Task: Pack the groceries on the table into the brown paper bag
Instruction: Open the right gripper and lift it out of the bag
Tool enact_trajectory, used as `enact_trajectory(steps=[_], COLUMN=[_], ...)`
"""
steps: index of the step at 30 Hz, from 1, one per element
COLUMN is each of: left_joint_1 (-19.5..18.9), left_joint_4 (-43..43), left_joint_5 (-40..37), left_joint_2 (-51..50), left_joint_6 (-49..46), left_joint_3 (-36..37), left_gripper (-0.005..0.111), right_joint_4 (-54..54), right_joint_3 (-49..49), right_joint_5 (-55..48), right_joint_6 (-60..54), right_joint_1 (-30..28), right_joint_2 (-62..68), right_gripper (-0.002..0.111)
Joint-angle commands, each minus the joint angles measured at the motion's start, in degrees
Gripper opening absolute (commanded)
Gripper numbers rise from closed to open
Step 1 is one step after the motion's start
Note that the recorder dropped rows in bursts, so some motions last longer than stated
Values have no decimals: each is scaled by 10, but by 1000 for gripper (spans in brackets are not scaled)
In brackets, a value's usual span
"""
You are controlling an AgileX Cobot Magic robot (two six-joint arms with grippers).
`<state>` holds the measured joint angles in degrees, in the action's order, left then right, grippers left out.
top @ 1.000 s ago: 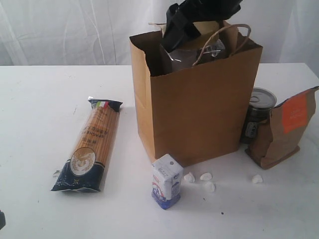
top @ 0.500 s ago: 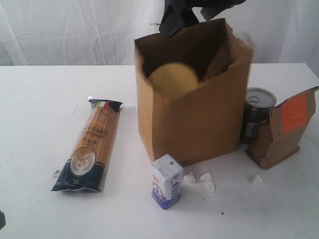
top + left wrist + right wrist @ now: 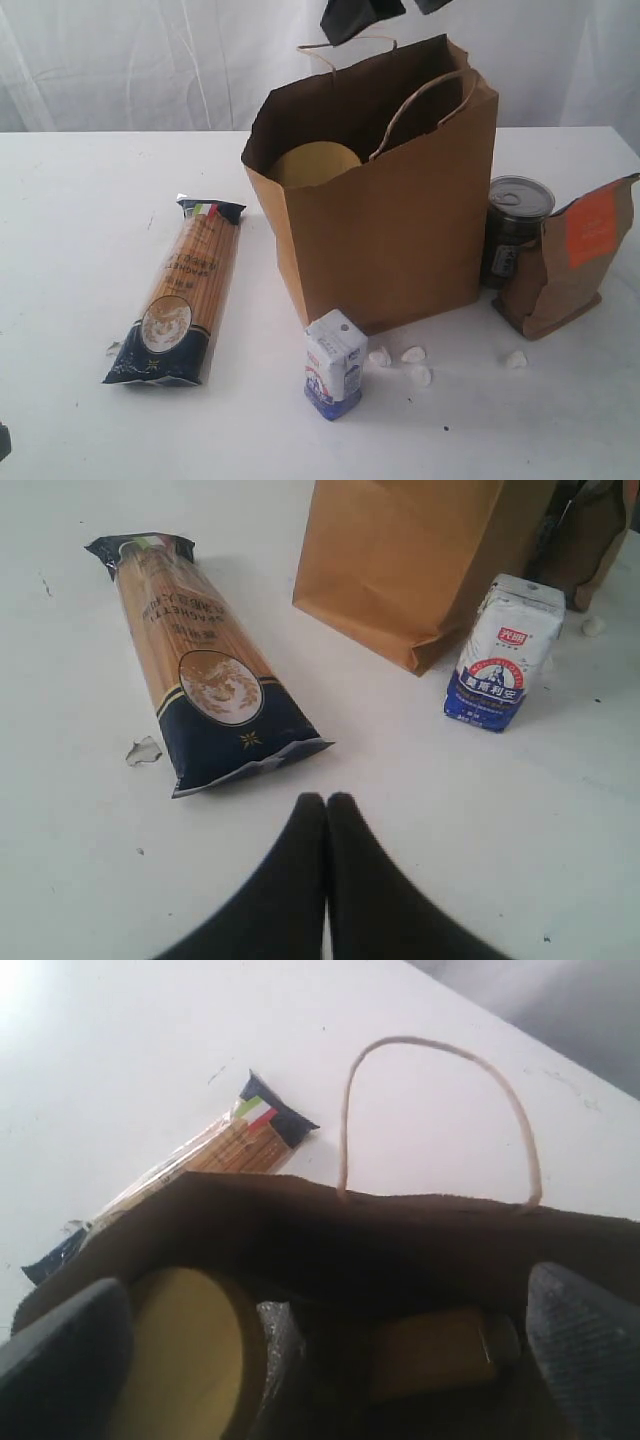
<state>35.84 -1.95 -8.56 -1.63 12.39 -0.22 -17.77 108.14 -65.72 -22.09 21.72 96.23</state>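
Observation:
The brown paper bag stands upright mid-table. A yellow-lidded jar leans inside its mouth; in the right wrist view its lid shows beside a yellow-grain jar deeper in the bag. My right gripper hangs open and empty just above the bag's mouth, its fingers wide apart. The spaghetti packet lies left of the bag. A blue-white carton stands in front of the bag. My left gripper is shut and empty, low over the table near the spaghetti packet.
A dark tin can and the brown orange-labelled pouch stand right of the bag. Small white lumps lie in front of the bag, by the carton. The bag's loop handle curves over its opening. The white table stretches left.
My right gripper has risen out of the bag, leaving the yellow-lidded jar inside. The bag swayed and has settled upright.

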Motion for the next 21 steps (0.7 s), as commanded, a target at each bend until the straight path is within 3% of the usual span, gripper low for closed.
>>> enact_trajectory(steps=[1, 2, 3, 4, 5, 6, 7, 13, 21], left_joint_1=[2, 2, 2, 2, 2, 2, 2, 2, 2], left_joint_4=[1, 1, 1, 1, 1, 1, 1, 1, 1], left_joint_5=[-1, -1, -1, -1, -1, -1, -1, -1, -1], left_joint_2=[3, 3, 3, 3, 3, 3, 3, 3, 3], left_joint_6=[3, 3, 3, 3, 3, 3, 3, 3, 3], left_joint_3=[2, 2, 2, 2, 2, 2, 2, 2, 2], left_gripper=[0, 0, 0, 0, 0, 0, 0, 0, 0], right_joint_4=[3, 5, 8, 16, 26, 41, 55, 108, 127], right_joint_3=[4, 4, 4, 4, 4, 4, 4, 4, 4], right_joint_5=[9, 9, 9, 5, 4, 1, -1, -42, -42], right_joint_6=[39, 55, 61, 69, 72, 74, 89, 110, 119], right_joint_1=[-15, -24, -26, -30, -30, -36, -46, -90, -98], right_joint_2=[-38, -49, -54, -66, -73, -86, -99, -128, -102], right_gripper=[87, 69, 60, 36, 27, 5, 0, 0, 0])
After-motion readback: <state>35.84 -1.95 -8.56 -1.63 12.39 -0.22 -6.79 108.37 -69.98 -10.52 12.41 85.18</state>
